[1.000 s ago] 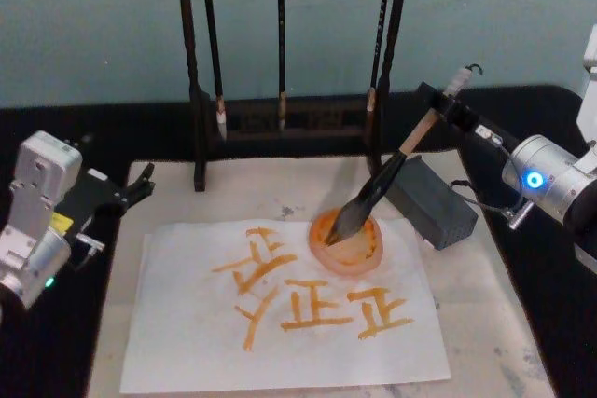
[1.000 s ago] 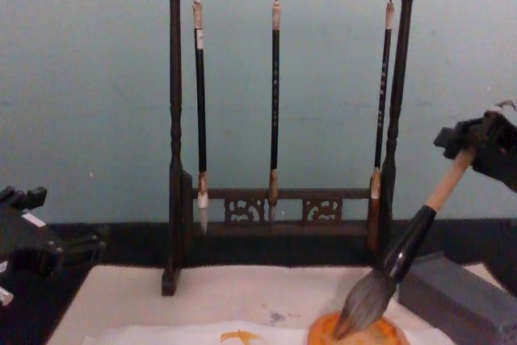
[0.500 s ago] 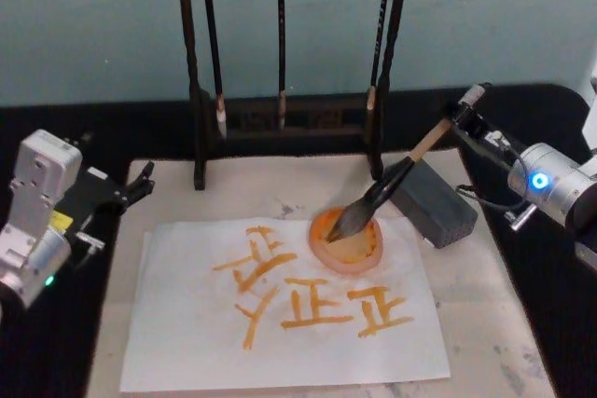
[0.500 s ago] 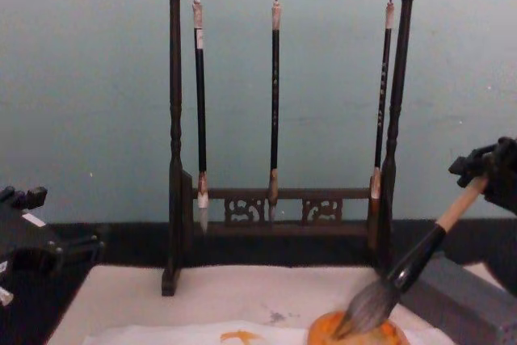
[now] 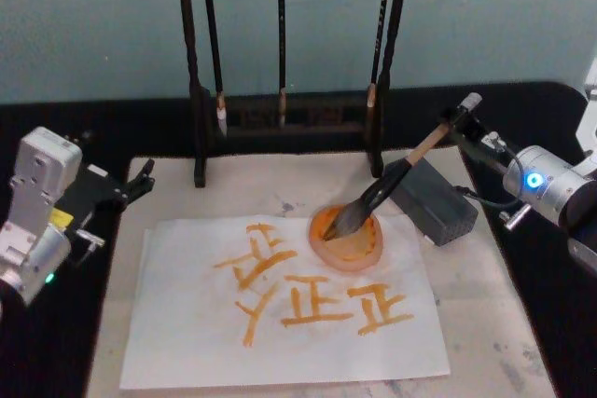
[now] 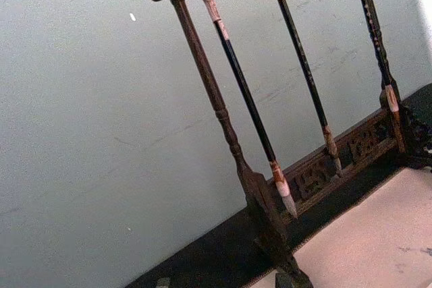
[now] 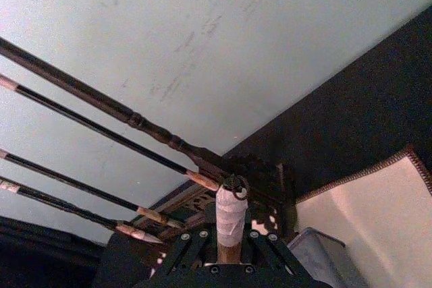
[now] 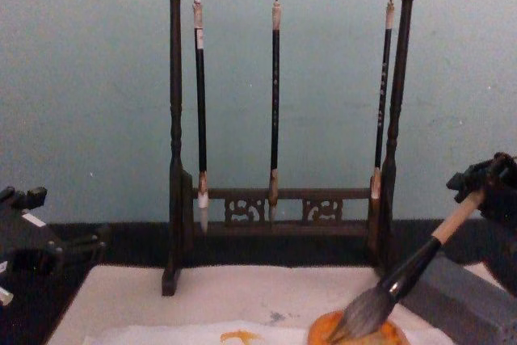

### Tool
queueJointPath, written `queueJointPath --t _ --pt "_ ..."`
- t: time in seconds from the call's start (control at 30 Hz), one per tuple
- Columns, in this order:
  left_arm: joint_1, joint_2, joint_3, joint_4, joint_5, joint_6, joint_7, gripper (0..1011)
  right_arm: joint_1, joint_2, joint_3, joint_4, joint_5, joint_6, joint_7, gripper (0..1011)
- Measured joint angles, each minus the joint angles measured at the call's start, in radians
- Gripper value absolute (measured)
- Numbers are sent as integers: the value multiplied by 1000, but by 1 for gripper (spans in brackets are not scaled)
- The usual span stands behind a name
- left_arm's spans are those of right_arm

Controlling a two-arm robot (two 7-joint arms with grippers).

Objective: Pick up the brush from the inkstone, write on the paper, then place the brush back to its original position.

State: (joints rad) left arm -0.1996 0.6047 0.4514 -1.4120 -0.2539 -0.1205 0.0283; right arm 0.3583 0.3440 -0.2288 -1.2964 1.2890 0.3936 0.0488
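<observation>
The brush slants down from the right, its dark bristles resting in a round orange ink dish at the paper's far right corner. Its black shaft passes over the far end of the grey inkstone block. My right gripper is shut on the tan handle's upper end, with the taped tip and loop sticking up between the fingers. In the chest view the brush runs up to this gripper at the right edge. The white paper bears several orange characters. My left gripper is parked open at the mat's left edge.
A dark wooden rack with three thin hanging brushes stands at the back of the cream felt mat. The rack's right post stands just behind the held brush. Black tabletop surrounds the mat.
The right gripper has come down and to the right, laying the brush at a flatter slant. The bristles have stayed in the orange dish. The left arm is still.
</observation>
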Motion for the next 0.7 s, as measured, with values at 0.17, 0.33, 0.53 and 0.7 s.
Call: queueJointPath --t 0.17,0.33,0.53,0.7 --pt "0 0 0 0 0 0 0 1010 12 5 -12 25 11 0 5 169" --pt "0 0 0 0 0 0 0 1009 20 10 -25 40 21 -4 9 169" --pt "0 0 0 0 0 0 0 1010 31 13 -39 62 30 -9 11 169" --pt "0 0 0 0 0 0 0 1010 41 15 -53 82 38 -18 12 169"
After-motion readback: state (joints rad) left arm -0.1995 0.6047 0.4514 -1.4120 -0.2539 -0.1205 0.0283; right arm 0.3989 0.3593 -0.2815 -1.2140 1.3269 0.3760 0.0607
